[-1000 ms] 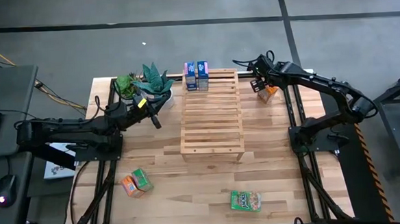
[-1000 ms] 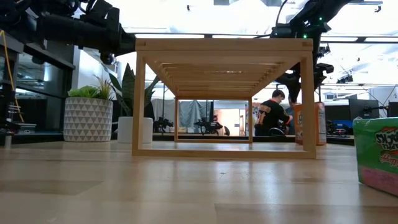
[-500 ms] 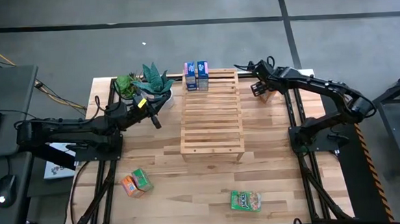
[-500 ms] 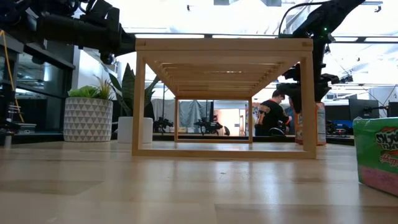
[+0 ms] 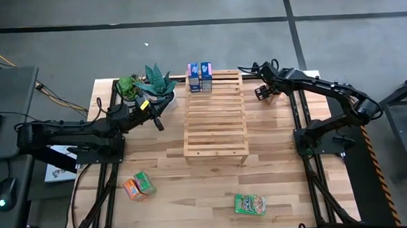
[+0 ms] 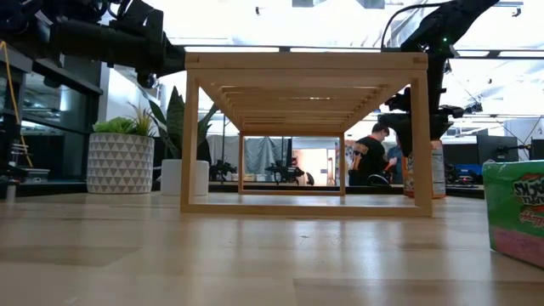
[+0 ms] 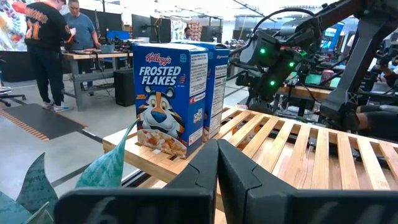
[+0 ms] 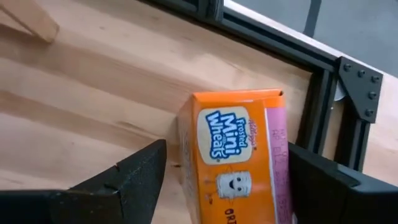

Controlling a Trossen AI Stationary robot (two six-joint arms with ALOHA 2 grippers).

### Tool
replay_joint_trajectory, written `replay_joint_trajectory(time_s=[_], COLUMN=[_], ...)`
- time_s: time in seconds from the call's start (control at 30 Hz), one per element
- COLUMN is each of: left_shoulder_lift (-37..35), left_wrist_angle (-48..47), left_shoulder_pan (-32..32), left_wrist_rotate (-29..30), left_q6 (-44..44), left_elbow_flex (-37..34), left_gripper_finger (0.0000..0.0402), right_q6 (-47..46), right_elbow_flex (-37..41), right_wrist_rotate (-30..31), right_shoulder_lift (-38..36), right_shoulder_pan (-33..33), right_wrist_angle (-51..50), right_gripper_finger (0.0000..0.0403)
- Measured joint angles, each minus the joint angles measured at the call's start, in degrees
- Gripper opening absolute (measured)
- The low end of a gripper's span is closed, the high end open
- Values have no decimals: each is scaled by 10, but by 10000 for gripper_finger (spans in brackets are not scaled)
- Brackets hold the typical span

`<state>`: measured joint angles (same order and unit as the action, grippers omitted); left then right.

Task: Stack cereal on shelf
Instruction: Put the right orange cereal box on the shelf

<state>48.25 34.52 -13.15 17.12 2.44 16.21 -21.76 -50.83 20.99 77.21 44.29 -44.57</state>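
The light-wood slatted shelf (image 5: 215, 117) stands mid-table, and two blue cereal boxes (image 5: 200, 77) stand upright on its far end. An orange box (image 8: 239, 162) stands upright on the table by the shelf's far right corner. My right gripper (image 8: 227, 149) is open above it, pointing down, with one finger on each side of the box and not touching it. An orange and a green box (image 5: 137, 186) sit near the table's near left. Another green box (image 5: 250, 204) lies flat near the near edge. My left gripper (image 5: 157, 123) is shut and empty, left of the shelf.
Two potted plants (image 5: 146, 85) stand at the far left, just behind my left gripper. The table's black metal frame rail (image 8: 323, 106) runs close behind the orange box. People stand in the room beyond the table. Bare tabletop lies between the shelf and the near boxes.
My right gripper has come down over the orange box and shifted a little toward the near edge, so the box now sits between its fingers and is hidden under it in the high view. The left arm has kept still.
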Motion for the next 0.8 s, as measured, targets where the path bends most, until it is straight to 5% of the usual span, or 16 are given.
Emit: replay_joint_trajectory(time_s=[0.5,0.8], left_shoulder_lift=[0,0], left_wrist_angle=[0,0], left_shoulder_pan=[0,0], left_wrist_rotate=[0,0], left_q6=[-1,-1], left_elbow_flex=[0,0], left_gripper_finger=[0,0], right_q6=[3,-21], right_elbow_flex=[-21,-231], right_wrist_rotate=[-4,-21], right_shoulder_lift=[0,0], right_shoulder_pan=[0,-32], right_wrist_angle=[-43,-261], right_gripper_finger=[137,139])
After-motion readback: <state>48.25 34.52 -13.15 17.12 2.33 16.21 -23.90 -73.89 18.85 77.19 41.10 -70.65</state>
